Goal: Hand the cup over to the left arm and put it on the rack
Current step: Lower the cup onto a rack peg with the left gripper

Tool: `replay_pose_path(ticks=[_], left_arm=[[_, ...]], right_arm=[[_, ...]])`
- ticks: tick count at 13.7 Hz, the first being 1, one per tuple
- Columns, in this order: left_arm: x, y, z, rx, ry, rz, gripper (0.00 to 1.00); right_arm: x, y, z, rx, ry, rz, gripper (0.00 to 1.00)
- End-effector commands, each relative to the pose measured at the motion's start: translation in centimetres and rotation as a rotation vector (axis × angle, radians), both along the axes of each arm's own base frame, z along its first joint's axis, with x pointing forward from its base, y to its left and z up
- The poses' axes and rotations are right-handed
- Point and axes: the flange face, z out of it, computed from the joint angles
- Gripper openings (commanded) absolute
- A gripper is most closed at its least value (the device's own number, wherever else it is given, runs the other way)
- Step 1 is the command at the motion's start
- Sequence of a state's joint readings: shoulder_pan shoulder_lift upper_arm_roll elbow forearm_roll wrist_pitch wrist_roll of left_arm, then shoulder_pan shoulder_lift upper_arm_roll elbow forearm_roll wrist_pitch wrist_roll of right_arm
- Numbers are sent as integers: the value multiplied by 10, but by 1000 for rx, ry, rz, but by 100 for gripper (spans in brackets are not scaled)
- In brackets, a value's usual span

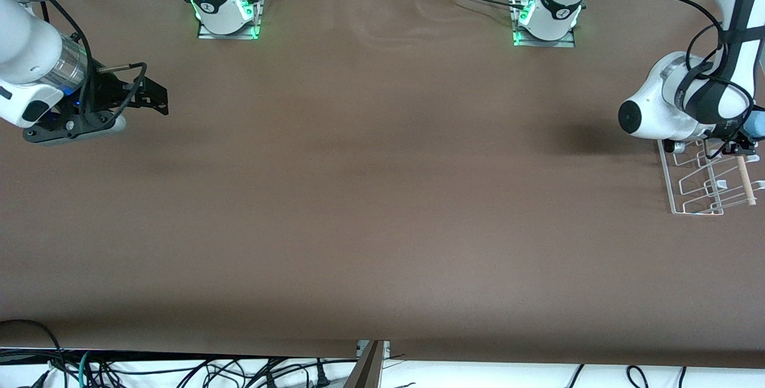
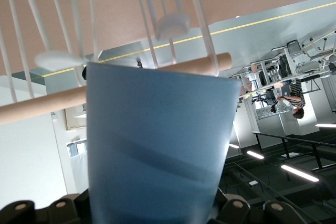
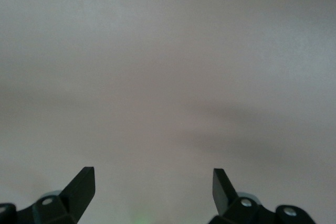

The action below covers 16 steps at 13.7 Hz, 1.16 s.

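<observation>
Brown tabletop (image 1: pixel 370 196) lies bare along the edge closest to the front camera, with a tangle of black cables (image 1: pixel 179 373) hanging below that edge.

Farther up, at the left arm's end of the table, the rack (image 1: pixel 696 194) stands close to the table's end edge, its white wire loops open upward and its pale wooden dowel (image 1: pixel 746 180) running along the side closest to that edge. The left arm (image 1: pixel 669 110) bends low over the part of the rack farthest from the front camera. Its gripper, the left gripper (image 1: pixel 741 144), sits right above the wires, and its fingers are closed on the cup (image 2: pixel 155 145). In the front view only a sliver of light blue shows at the frame's edge beside the wrist. In the left wrist view the cup fills the middle, clamped between the black finger links, with the rack's wires and dowel just past its rim; whether the cup touches them I cannot tell.

At the right arm's end of the table, the right gripper (image 1: pixel 152 98) hangs over bare tabletop near that end edge, where the arm waits. Its fingers (image 3: pixel 81 184) stand spread wide with nothing between them.

Both arm bases sit along the edge farthest from the camera, lit green.
</observation>
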<state>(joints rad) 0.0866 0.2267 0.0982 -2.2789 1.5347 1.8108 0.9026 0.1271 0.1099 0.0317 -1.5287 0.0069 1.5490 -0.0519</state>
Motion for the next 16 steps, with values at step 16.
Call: replay_pose_path(ticks=[16], left_arm=[[-23, 5, -34, 2, -72, -116, 0]], right_arm=[[4, 1, 22, -9, -67, 8, 99]])
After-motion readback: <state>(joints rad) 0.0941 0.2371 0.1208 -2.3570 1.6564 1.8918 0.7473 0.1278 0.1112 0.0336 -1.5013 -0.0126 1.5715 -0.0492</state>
